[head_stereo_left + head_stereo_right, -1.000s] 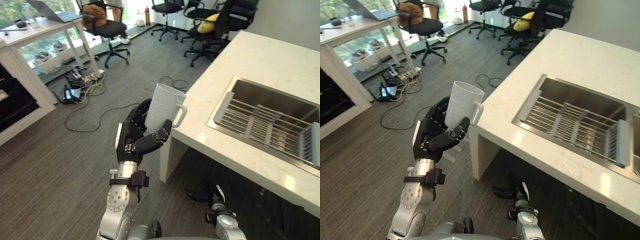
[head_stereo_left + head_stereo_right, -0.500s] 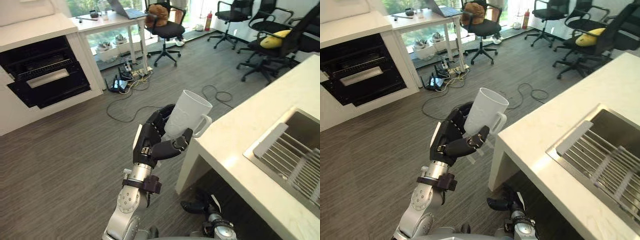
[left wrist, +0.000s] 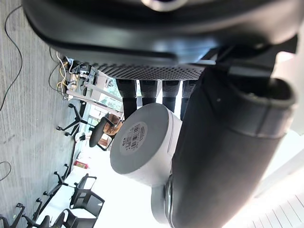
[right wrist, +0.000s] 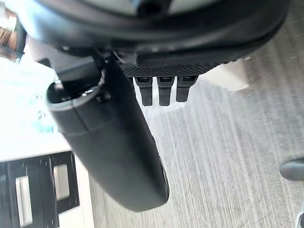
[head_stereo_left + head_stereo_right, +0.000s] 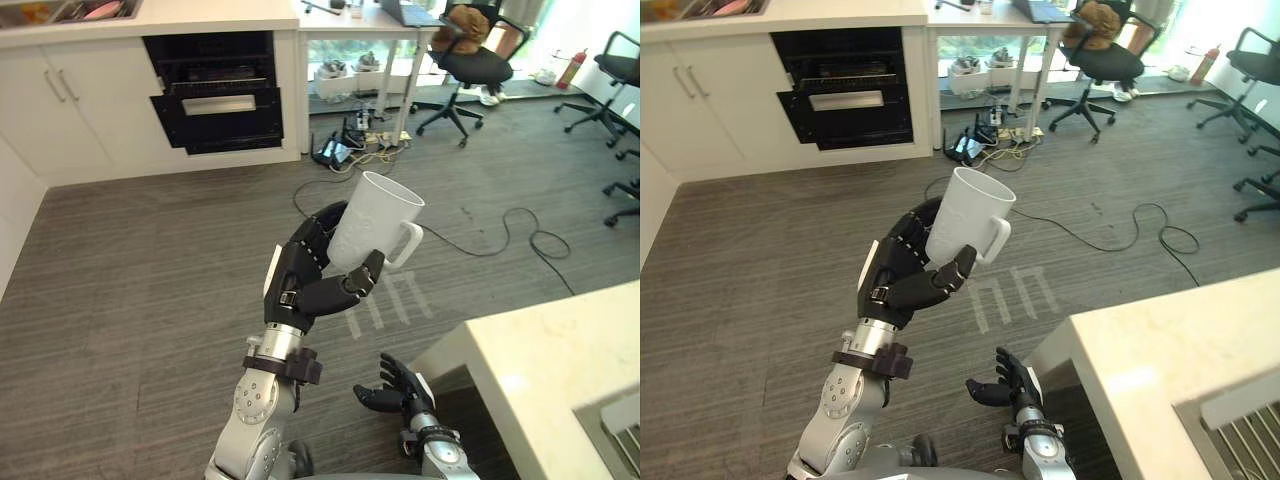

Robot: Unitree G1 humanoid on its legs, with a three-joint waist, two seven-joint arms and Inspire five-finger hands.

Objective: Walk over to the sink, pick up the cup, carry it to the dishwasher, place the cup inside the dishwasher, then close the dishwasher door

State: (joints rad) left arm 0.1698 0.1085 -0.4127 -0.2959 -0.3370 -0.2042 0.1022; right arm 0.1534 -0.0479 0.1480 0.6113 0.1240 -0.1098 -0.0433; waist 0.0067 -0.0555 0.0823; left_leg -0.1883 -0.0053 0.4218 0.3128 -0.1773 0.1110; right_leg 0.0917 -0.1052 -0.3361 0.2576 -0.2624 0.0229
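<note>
A white cup (image 5: 371,222) with a handle is held upright in front of me, above the grey floor. My left hand (image 5: 305,282) is shut on it, fingers behind the cup and thumb across its lower front. The left wrist view shows the cup's (image 3: 140,144) base between thumb and fingers. The black dishwasher (image 5: 220,90) stands in the white cabinet run across the room, its door part open. My right hand (image 5: 392,386) hangs low by the counter corner, fingers relaxed and holding nothing; its fingers (image 4: 158,90) show straight in the right wrist view.
The white counter (image 5: 560,370) with the sink's edge (image 5: 615,425) lies at lower right. White cabinets (image 5: 70,95) flank the dishwasher. A desk, office chairs (image 5: 470,60) and cables (image 5: 500,240) on the floor lie at the back right. Open floor stretches ahead.
The whole view has swung left, away from the sink, bringing the dishwasher to the upper middle. The cup stays in my left hand in the same pose.
</note>
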